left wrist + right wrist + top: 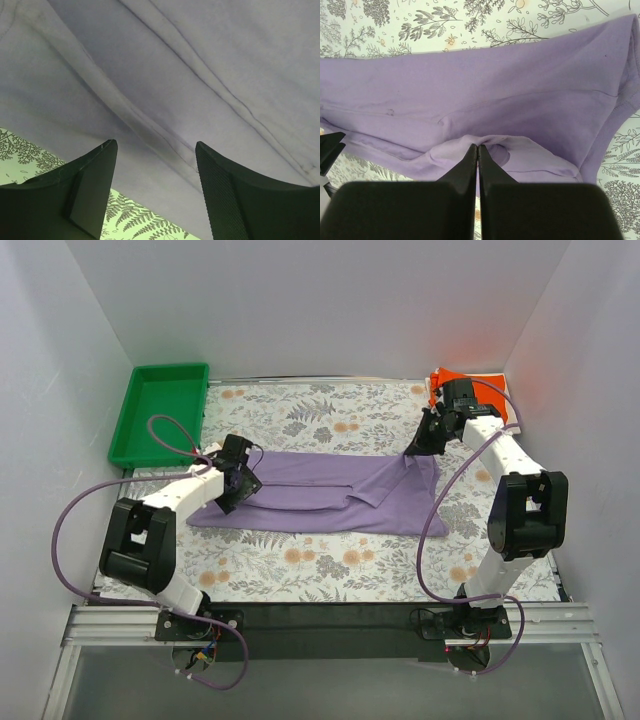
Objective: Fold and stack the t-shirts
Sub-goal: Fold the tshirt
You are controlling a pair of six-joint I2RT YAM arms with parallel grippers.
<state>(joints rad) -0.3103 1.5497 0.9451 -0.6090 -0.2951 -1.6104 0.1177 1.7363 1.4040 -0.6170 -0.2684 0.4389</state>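
Lavender t-shirt (pixel 330 495), soft creased cloth, right end effector (pixel 478 147) seemingly pinching it

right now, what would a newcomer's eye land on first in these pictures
The lavender t-shirt spread across the middle of the floral table, its far right corner pinched by the shut right end effector, the open left end effector at its left end. Then the bright green tray in the far left corner and the orange t-shirt in the far right.
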